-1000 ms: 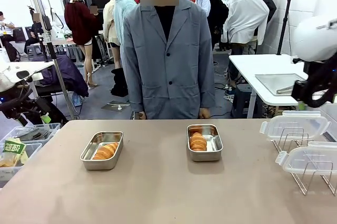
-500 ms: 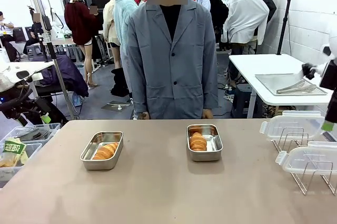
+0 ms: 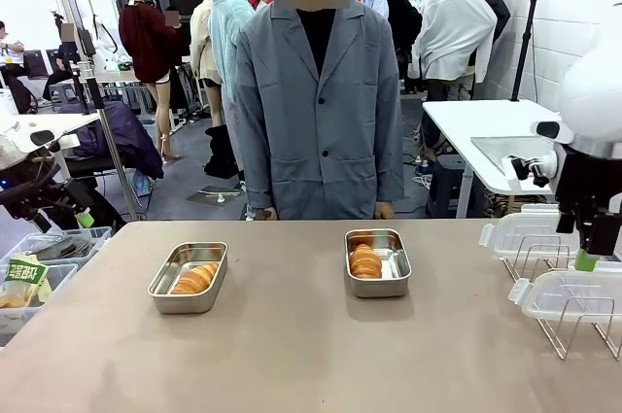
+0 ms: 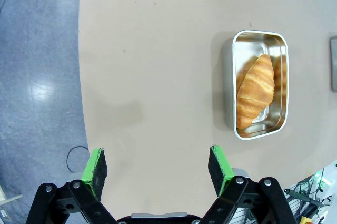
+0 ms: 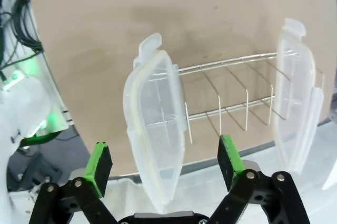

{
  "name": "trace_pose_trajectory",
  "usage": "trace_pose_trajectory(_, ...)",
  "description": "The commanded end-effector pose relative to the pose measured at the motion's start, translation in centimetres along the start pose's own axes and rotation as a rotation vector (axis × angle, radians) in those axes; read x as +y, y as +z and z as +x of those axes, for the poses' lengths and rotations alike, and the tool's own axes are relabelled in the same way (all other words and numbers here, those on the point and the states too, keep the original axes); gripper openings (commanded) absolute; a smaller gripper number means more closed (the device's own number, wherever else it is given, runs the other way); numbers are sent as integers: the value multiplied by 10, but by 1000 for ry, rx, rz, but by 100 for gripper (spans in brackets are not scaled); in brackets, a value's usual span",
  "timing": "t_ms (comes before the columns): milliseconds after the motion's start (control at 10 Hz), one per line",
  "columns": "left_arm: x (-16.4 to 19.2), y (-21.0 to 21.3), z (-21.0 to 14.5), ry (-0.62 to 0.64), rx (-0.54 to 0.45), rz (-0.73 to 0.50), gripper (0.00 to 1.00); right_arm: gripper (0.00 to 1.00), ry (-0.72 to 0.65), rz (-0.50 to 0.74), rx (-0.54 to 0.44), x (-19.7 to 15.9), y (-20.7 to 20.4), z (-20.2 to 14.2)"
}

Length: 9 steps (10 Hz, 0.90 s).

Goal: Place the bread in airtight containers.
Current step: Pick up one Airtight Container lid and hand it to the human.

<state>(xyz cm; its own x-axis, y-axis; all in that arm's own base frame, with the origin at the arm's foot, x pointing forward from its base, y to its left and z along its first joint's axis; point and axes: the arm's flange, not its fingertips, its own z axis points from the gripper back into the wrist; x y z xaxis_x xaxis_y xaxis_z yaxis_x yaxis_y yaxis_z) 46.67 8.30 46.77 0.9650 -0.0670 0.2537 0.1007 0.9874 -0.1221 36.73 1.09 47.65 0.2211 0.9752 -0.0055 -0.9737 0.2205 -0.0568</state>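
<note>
The right gripper (image 3: 586,254), wide open and empty, has been lowered over clear white-rimmed plastic lids (image 5: 152,129) at three o'clock. Golden ridged rolls (image 3: 365,260) already lie in shallow steel boxes (image 3: 393,285), so lidding is judged next.

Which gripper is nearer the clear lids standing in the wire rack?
Right. The right gripper hangs open just above one clear lid in the wire rack; the left gripper is open above the opposite side of the table, beside the container holding a roll.
</note>
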Motion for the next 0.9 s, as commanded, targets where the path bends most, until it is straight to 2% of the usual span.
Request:
trace_pose_trajectory(0,1,1,-1,7,6,23,100,100,11,-69,47,0,-21,3)
trace_pose_trajectory(200,1,1,-1,7,6,23,100,100,-35,-87,76,-6,-34,11)
trace_pose_trajectory(700,1,1,-1,7,6,23,100,100,-18,-85,188,-14,-63,16)
trace_pose_trajectory(800,1,1,-1,7,6,23,100,80,-9,-78,182,-13,-62,13)
